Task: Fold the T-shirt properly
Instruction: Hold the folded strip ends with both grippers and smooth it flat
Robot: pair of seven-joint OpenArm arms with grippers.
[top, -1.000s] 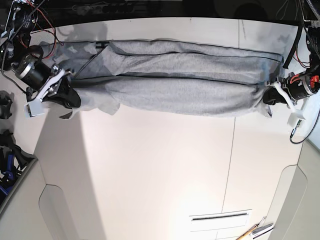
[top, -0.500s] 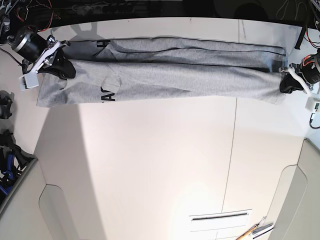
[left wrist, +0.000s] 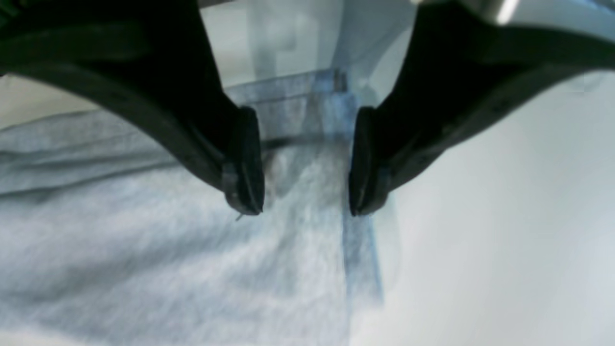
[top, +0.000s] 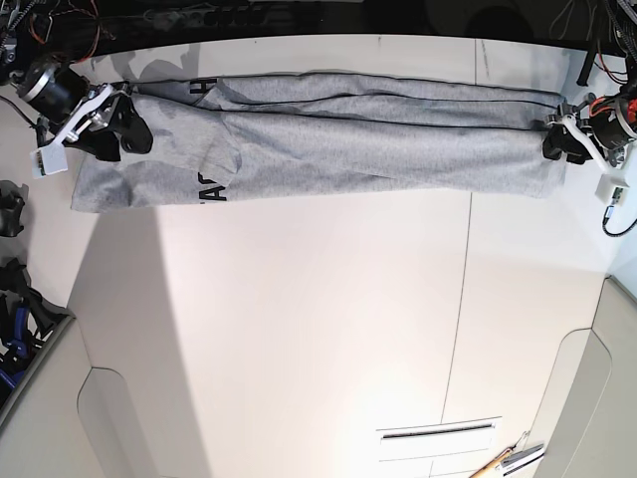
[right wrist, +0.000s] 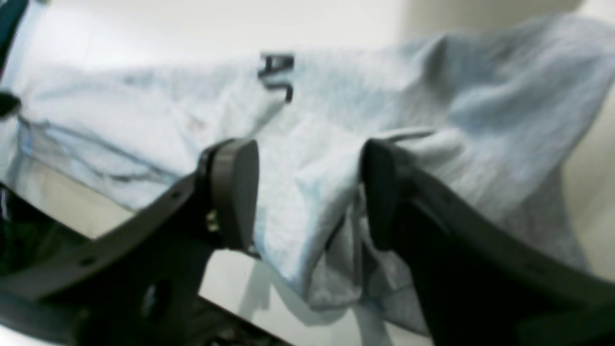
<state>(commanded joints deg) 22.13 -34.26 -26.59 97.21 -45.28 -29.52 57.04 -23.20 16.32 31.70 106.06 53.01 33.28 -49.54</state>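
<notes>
Both my claws open over the two ends of the grey shirt

The light grey, soft cotton T-shirt with dark block lettering (top: pixel 328 154) lies in a long, narrow, layered strip across the pale, smooth surface (top: pixel 299 329), reaching from beneath one of my claws to the other.

My left claw (left wrist: pixel 306 161) is open, its black fingers well parted, with the shirt's layered end showing between and below them. I cannot tell whether either finger touches the cloth.

My right claw (right wrist: pixel 307 192) is wide open too. A raised, crumpled ridge of the fabric stands between its dark fingertips, close against one of them, but the claw is not closed on it. Some of the lettering shows on the cloth beyond those fingertips, and a loose, bunched part spreads to one side of them.
</notes>
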